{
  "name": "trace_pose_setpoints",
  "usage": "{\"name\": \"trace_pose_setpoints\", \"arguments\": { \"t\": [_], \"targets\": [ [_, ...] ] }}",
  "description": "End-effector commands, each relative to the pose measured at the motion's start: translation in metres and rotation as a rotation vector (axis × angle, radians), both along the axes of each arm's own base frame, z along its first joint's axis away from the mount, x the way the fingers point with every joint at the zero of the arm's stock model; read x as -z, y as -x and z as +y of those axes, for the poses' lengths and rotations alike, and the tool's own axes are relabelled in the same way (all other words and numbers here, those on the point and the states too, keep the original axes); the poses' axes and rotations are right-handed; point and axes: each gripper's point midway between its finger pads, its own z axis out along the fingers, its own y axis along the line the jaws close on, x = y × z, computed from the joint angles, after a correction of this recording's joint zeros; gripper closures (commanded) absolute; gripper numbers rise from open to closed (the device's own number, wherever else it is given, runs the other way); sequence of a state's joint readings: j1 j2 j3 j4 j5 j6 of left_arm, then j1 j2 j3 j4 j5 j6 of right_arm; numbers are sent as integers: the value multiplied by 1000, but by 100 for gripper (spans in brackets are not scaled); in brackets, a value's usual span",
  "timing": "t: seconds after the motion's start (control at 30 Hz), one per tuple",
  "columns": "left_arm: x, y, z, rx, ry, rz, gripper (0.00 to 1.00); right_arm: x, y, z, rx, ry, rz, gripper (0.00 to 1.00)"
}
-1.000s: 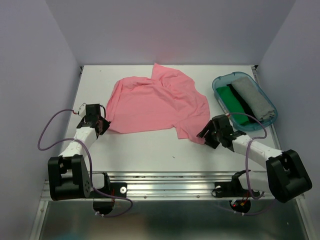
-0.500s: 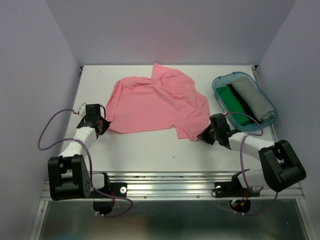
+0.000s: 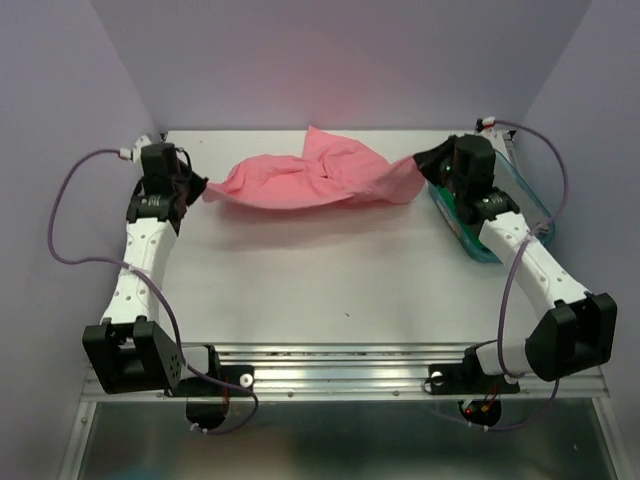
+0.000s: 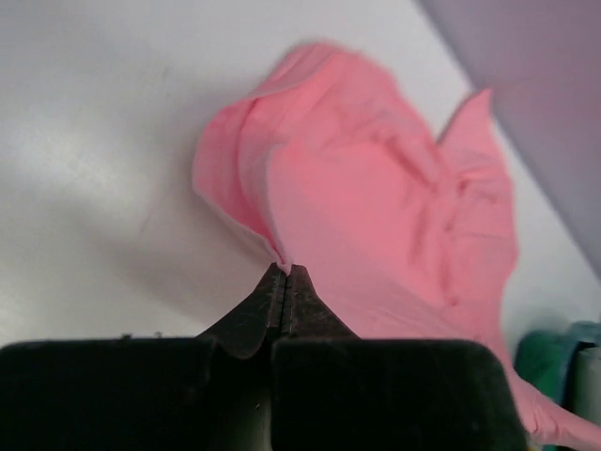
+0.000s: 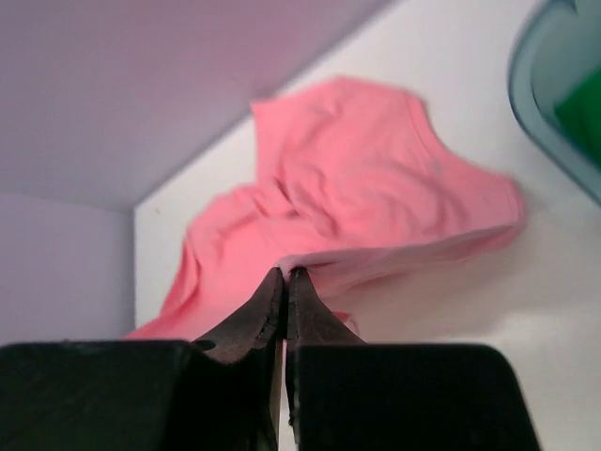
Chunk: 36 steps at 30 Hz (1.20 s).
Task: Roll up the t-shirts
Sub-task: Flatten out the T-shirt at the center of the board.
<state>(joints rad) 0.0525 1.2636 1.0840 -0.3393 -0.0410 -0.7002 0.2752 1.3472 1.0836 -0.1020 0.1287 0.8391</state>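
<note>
My left gripper and right gripper are each pinched tight on an edge of the pink t-shirt, stretched between them over the far table, apparently partly lifted.

Both arms are stretched far forward, the left along the left side and the right along the right. The left pincer and right pincer point inward toward each other, well apart, each with its jaws pressed tight on an edge of the pink t-shirt.
</note>
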Motion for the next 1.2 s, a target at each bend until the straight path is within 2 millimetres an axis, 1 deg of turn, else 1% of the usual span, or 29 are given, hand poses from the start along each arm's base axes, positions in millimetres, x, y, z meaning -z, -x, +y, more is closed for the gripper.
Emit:
{"name": "trace_pose_setpoints", "arguments": {
  "t": [0.0, 0.03, 0.07, 0.13, 0.17, 0.2, 0.23, 0.27, 0.3, 0.37, 0.4, 0.5, 0.53, 0.57, 0.6, 0.63, 0.67, 0.73, 0.77, 0.8, 0.83, 0.87, 0.9, 0.93, 0.97, 1.0, 1.03, 1.1, 1.17],
  "targets": [
    [-132, -23, 0, 55, -54, -278, 100, -144, -11, -27, 73, 94, -340, 99],
    [-176, -23, 0, 57, -69, -369, 100, -188, -3, -32, 87, 103, -434, 99],
    [-194, -21, 1, 57, -81, -400, 100, -208, 3, -35, 98, 107, -476, 99],
    [-229, -13, -5, 105, -99, -476, 100, -243, 15, -41, 113, 115, -551, 99],
    [-262, -4, -8, 126, -126, -568, 100, -270, 28, -44, 112, 115, -611, 99],
    [-276, 2, -16, 172, -130, -623, 100, -282, 34, -45, 112, 118, -637, 99],
    [-287, 8, -19, 188, -137, -668, 100, -292, 39, -46, 108, 118, -662, 99],
    [-304, 19, -22, 201, -151, -732, 100, -302, 46, -46, 102, 128, -688, 99],
    [-310, 25, -25, 222, -166, -750, 100, -319, 57, -45, 86, 121, -731, 99],
    [-326, 39, -27, 238, -188, -791, 100, -340, 71, -43, 58, 125, -789, 99],
    [-330, 44, -30, 256, -200, -803, 100, -349, 79, -43, 51, 121, -817, 99],
    [-351, 67, -35, 282, -223, -860, 100, -370, 98, -42, 23, 122, -879, 99],
    [-356, 73, -36, 288, -238, -873, 100, -384, 110, -44, 22, 117, -916, 99],
    [-367, 86, -37, 289, -250, -900, 100, -390, 117, -44, 14, 118, -937, 99],
    [-373, 93, -37, 286, -260, -913, 100, -397, 126, -42, -3, 120, -960, 99],
    [-385, 105, -36, 279, -282, -943, 100, -411, 141, -45, -6, 113, -999, 99],
    [-391, 116, -35, 271, -291, -956, 100, -418, 150, -45, -17, 114, -1023, 99],
    [-403, 132, -35, 264, -312, -984, 100, -430, 169, -48, -18, 108, -1066, 99],
    [-412, 147, -34, 253, -323, -1010, 100, -443, 188, -52, -15, 101, -1108, 99],
    [-416, 155, -33, 242, -334, -1022, 100, -449, 198, -54, -17, 98, -1130, 99],
    [-427, 180, -31, 217, -350, -1056, 100, -466, 230, -59, -20, 87, -1198, 99],
    [-427, 180, -31, 217, -350, -1056, 100, -467, 231, -59, -20, 86, -1199, 99],
    [-432, 192, -30, 208, -358, -1075, 100, -471, 239, -61, -22, 80, -1214, 99],
    [-434, 196, -28, 192, -363, -1079, 100, -474, 248, -63, -19, 73, -1227, 99],
    [-438, 203, -27, 183, -369, -1093, 100, -473, 254, -59, -53, 76, -1233, 99],
    [-440, 208, -25, 173, -375, -1097, 100, -473, 258, -59, -57, 69, -1235, 99],
    [-442, 210, -22, 155, -382, -1100, 100, -473, 264, -59, -63, 68, -1241, 99],
    [-446, 213, -21, 144, -388, -1110, 100, -470, 266, -60, -63, 63, -1229, 99],
    [-449, 211, -18, 126, -392, -1108, 100, -463, 266, -61, -65, 67, -1205, 99]
  ]
}}
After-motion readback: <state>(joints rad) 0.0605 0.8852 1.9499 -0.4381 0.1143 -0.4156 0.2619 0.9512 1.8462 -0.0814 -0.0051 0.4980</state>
